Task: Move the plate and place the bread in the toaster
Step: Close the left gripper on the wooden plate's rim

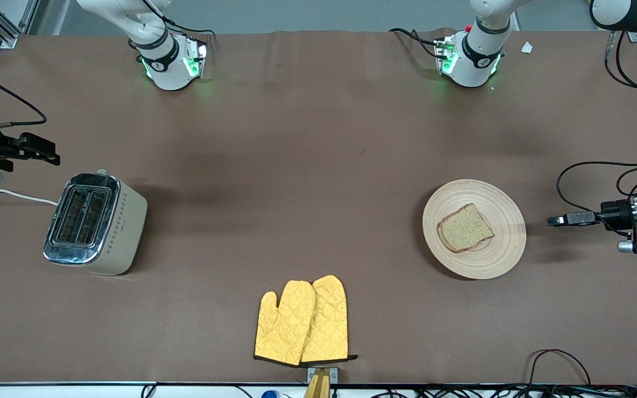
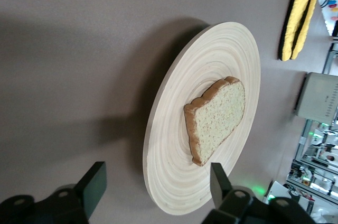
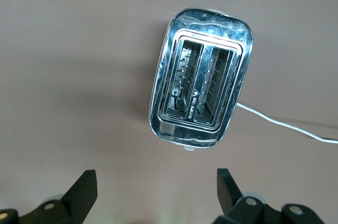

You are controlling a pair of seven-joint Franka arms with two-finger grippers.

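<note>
The left gripper (image 1: 554, 220) hangs low over the table's left-arm end, just beside the plate (image 1: 504, 210) and pointing at its rim, its fingers (image 2: 94, 186) spread apart and holding nothing. The right gripper (image 1: 53, 156) hovers at the right-arm end, over the table by the toaster (image 1: 125, 226), its fingers (image 3: 84, 189) wide apart and empty. The plate is round, shallow and pale wood with ring grooves; the bread (image 1: 465, 228), a brownish slice with a darker crust, lies flat on it. The toaster is cream with a dotted side and shiny chrome top, both slots empty, a white cord (image 1: 17, 194) trailing away. Its slot marking is too small to read. A pair of yellow quilted oven mitts (image 1: 302, 320) lies nearer the front camera, between the two.
</note>
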